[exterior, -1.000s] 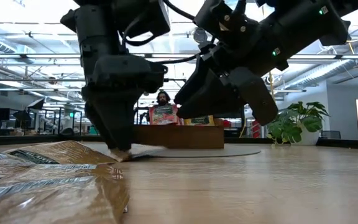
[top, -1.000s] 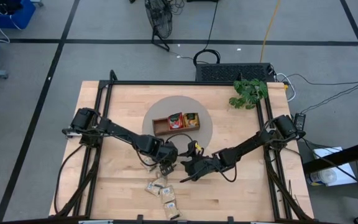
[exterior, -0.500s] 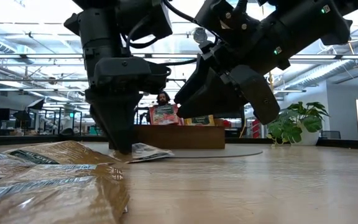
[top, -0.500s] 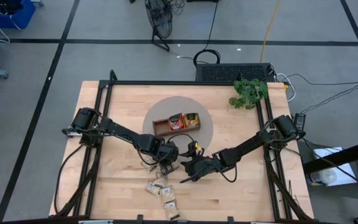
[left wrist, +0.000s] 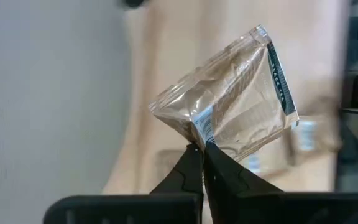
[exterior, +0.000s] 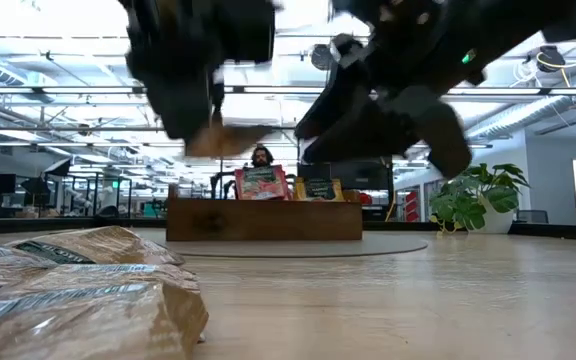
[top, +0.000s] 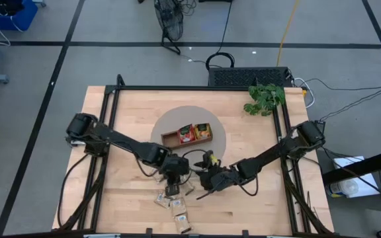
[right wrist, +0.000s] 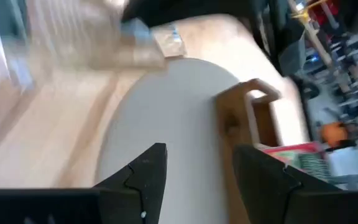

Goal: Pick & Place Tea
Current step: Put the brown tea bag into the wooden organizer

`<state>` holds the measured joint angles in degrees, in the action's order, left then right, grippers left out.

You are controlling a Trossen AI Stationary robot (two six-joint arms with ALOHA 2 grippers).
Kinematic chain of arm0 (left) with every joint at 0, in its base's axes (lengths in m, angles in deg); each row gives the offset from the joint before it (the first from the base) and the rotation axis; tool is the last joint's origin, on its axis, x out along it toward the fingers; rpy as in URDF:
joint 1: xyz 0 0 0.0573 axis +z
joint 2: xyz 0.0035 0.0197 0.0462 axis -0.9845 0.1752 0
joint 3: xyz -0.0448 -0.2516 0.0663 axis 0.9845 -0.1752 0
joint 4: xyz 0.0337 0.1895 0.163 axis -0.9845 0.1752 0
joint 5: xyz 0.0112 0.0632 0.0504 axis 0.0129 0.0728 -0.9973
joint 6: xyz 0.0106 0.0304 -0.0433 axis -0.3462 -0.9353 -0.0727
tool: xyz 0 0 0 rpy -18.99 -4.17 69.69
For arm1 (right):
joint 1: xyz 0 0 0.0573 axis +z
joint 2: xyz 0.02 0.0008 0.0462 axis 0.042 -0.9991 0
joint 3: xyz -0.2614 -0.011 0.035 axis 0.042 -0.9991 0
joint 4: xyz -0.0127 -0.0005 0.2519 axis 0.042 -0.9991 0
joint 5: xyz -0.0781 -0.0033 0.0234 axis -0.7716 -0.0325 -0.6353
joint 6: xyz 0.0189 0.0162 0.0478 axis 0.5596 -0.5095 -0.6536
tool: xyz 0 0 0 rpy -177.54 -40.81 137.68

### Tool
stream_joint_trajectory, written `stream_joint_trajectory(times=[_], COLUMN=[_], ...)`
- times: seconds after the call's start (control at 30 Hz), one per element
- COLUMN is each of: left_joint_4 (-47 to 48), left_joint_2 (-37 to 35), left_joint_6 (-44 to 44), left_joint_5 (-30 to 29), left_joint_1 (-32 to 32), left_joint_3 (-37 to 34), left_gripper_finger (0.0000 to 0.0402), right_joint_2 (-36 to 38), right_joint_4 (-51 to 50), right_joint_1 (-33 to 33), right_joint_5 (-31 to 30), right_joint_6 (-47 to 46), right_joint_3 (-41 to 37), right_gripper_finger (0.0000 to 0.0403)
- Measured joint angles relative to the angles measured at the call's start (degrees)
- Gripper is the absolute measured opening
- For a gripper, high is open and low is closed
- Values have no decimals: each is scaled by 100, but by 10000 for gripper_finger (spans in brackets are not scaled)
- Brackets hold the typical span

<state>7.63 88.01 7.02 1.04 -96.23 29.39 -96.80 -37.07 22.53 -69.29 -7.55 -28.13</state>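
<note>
A pale beige tea sachet [left wrist: 235, 102] is up in the air, with my left gripper [left wrist: 202, 149] shut on it just near of the round grey mat [top: 215, 142]. The low view shows this sachet [exterior: 226, 138] well above the table. Several more beige sachets [top: 177, 206] lie flat near the table's near edge. On the mat stands the wooden tray [top: 174, 137], with a red sachet [top: 186, 133] and a yellow sachet [top: 204, 130] upright in it. My right gripper [right wrist: 197, 171] hovers open beside the left one, on its right, with nothing between its fingers. My left gripper pinches the beige sachet between its two fingertips at one crumpled edge [left wrist: 196, 127], near a corner. The fingers slant down from above. The sachet is lifted clear of the table and juts out tilted beyond the fingertips.
A potted plant [top: 264, 98] stands at the table's far right corner. The loose sachets [exterior: 78, 290] fill the near left of the low view. Bare wood lies to the right of the mat and along the near right of the table.
My left gripper has shut on one beige sachet that lay on the table, then risen and rolled, lifting the sachet clear of the table. My right gripper has stayed open beside it.
</note>
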Motion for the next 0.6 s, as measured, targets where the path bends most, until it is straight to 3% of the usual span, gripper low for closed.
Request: stream_joint_trajectory(times=[0.13,0.23,0.3,0.6], left_joint_4=[-73,-300,-474,-255], left_joint_2=[-395,-634,-781,-774], left_joint_6=[-966,-1992,-2216,-2197], left_joint_5=[524,1301,1602,1630], left_joint_1=[-11,-1,121,774], left_joint_3=[8,15,17,18], left_gripper_finger=[5,4,4,2], right_joint_2=[294,438,472,472], right_joint_4=[65,769,1308,2633], right_joint_1=[74,98,108,265], right_joint_5=[327,981,1280,1332], right_joint_6=[517,1071,1475,3259], right_joint_3=[-117,-360,-512,-689], right_gripper_finger=[167,167,167,167])
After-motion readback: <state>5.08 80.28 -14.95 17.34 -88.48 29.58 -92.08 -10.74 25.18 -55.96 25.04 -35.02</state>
